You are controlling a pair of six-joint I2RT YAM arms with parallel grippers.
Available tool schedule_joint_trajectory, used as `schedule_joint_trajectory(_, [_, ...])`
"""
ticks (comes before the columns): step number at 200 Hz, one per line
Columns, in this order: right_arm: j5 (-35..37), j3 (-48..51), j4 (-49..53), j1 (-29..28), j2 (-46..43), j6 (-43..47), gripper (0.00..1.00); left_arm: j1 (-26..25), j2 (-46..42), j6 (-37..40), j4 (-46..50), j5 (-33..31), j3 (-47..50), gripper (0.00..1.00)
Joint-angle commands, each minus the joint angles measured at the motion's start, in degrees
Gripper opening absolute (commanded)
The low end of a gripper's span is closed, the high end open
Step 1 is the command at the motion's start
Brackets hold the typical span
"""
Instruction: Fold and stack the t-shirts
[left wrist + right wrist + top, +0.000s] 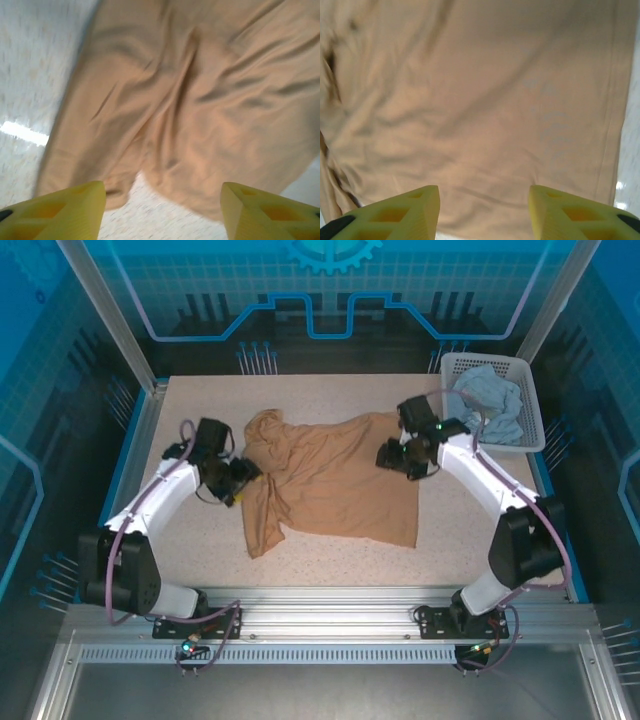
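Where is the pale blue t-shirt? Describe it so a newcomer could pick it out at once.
Start at the speckled table and find the white lattice basket at its far right corner. The pale blue t-shirt lies crumpled inside. Unlike the tan t-shirt spread across the tabletop, it is blue, bunched and contained.

A speckled beige worktop (330,565) is lying across the middle of the frame, edged in blue. Blue panels (330,300) printed with a gear and circuit lines are enclosing it, aluminium posts (105,315) slanting in the upper corners. An aluminium rail (330,605) is running along the bottom.
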State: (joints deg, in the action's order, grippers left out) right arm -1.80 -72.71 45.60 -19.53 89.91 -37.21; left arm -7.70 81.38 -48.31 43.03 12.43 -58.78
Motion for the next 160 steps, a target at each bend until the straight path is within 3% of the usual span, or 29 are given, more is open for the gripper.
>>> schedule_joint_trajectory(1, [-1.52,7.39,2.03,0.34,-0.79,-3.22,0.5,-2.05,1.41,1.82,-1.35,0.87,2.16,0.6])
schedule_joint_trajectory(40, [-2.81,13.81,2.5,1.47,-0.5,-5.33,0.51,-2.84,9.28,5.03,5.52,-7.98,1.61,0.52])
schedule_joint_trajectory(80, [-3.3,16.78,0.76,1.78,1.96,-7.52,0.52,-2.93,11.24,4.85,0.83,-7.16,4.79,0.52])
schedule_joint_trajectory(103, [-2.53,15.58,0.04,1.91,5.89,-7.35,0.51,-2.93,14.05,5.52,-1.39,-7.4,4.15,0.37])
schedule_joint_trajectory(119, [-1.71,13.97,0.26,2.28,9.62,-6.97,0.43,-2.76,16.24,5.97,-0.11,-10.61,2.87,0.15])
schedule_joint_trajectory(129, [-0.22,12.26,2.1,2.8,12.38,-6.8,0.29,-2.22,16.6,6.08,0.7,-12.96,2.56,0.0])
schedule_joint_trajectory(140, [1.45,10.32,4.08,3.51,14.67,-6.27,0.14,-1.06,15.77,6.12,1.42,-15.23,2.61,0.0])
schedule_joint_trajectory(160, [3.18,8.01,6.25,5.3,17.05,-4.94,0.0,2.63,13.06,6.75,2.1,-16.85,3.55,0.0])
